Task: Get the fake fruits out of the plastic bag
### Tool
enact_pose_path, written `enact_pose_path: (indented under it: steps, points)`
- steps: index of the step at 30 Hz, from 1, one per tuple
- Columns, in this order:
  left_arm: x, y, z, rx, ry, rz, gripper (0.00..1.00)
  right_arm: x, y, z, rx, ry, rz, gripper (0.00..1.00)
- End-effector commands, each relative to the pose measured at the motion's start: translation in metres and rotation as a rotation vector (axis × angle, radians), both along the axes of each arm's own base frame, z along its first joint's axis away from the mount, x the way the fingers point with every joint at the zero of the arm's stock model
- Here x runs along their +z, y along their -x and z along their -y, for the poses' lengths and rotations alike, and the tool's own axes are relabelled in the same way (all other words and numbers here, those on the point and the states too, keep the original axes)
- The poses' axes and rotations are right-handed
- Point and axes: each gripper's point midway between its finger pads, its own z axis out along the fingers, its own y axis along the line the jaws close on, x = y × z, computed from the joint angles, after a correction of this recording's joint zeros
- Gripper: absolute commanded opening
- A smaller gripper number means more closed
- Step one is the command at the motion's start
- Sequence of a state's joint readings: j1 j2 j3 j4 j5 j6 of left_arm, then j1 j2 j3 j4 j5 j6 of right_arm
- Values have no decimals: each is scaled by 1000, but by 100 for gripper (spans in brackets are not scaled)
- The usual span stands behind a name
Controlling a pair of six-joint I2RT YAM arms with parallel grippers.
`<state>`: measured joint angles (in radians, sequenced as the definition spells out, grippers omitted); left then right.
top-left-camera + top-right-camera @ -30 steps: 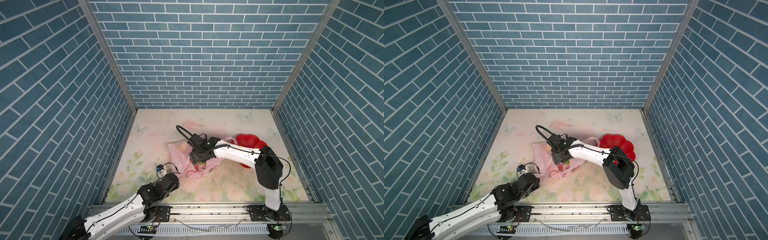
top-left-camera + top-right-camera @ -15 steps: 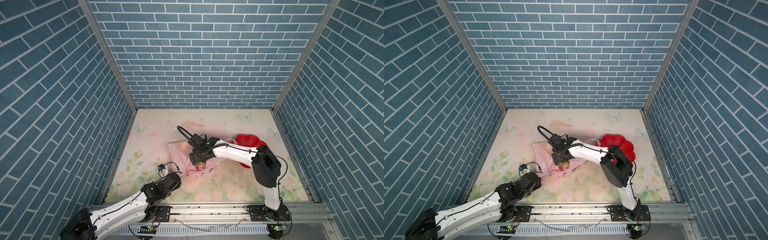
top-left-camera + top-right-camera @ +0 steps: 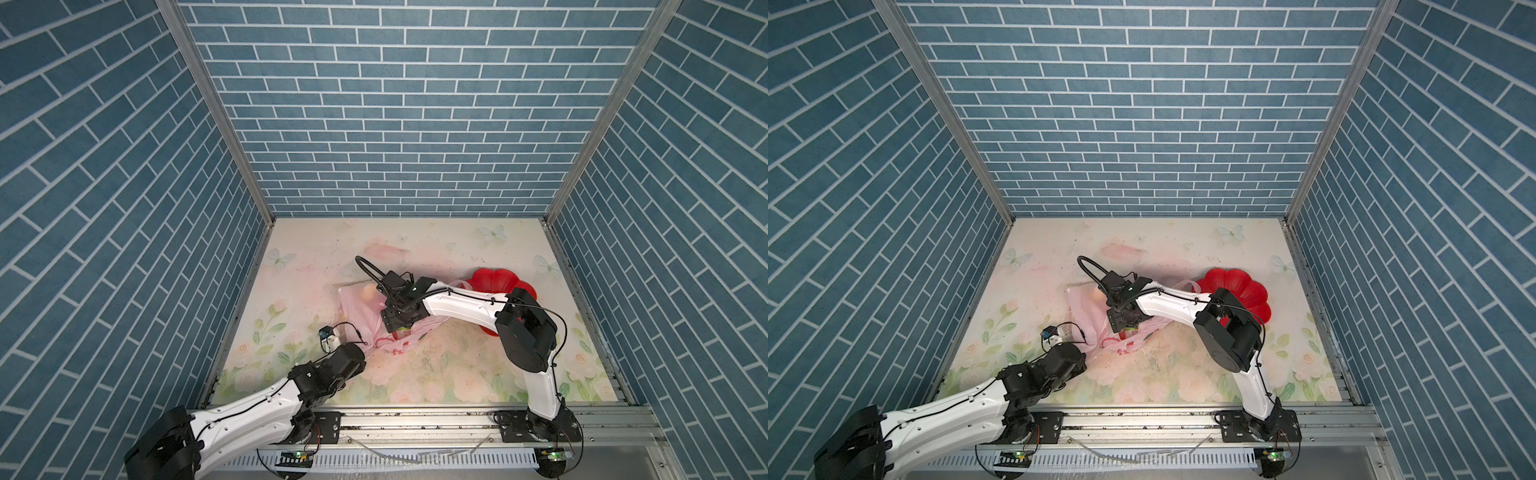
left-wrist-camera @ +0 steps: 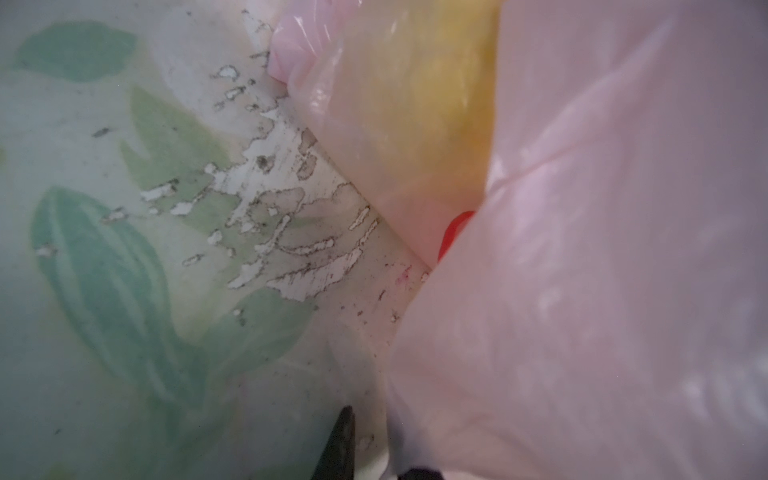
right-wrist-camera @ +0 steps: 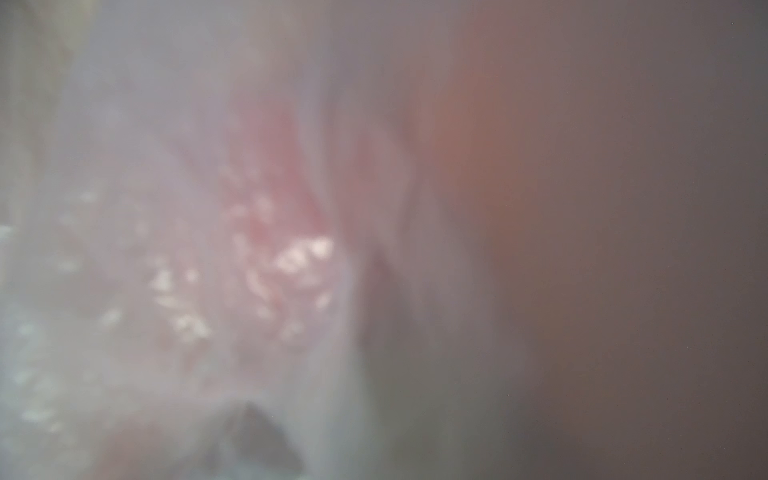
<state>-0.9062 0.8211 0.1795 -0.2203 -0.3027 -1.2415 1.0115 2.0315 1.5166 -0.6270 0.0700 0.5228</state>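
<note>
The left gripper (image 4: 374, 453) has edged forward, narrow, pinching the plastic bag (image 3: 361, 316); the right gripper (image 3: 395, 327) is buried inside, width untellable. The fake fruits (image 4: 436, 91) remain bagged.

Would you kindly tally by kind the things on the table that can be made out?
plastic bag: 1
red plate: 1
fake fruits showing through the bag: 3, a beige one, a yellow-green one and a red one; any others are hidden
Total: 5
</note>
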Motion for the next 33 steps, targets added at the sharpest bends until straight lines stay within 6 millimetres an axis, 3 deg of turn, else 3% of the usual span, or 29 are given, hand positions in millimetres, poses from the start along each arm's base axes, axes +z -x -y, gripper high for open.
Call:
enact_pose_path:
  steps: [1,11,16,33]
  points:
    - [-10,8,-8,-4,-41,-38,21,-9,3,7,3,20,-17,75]
    - [0,4,-8,22,-12,-4,21,10,7,5,14,-29,-19,46]
    - [9,-2,-6,29,-12,24,21,27,13,6,27,-58,-16,38]
    - [44,-17,4,6,-23,98,21,59,42,12,77,-107,-25,33]
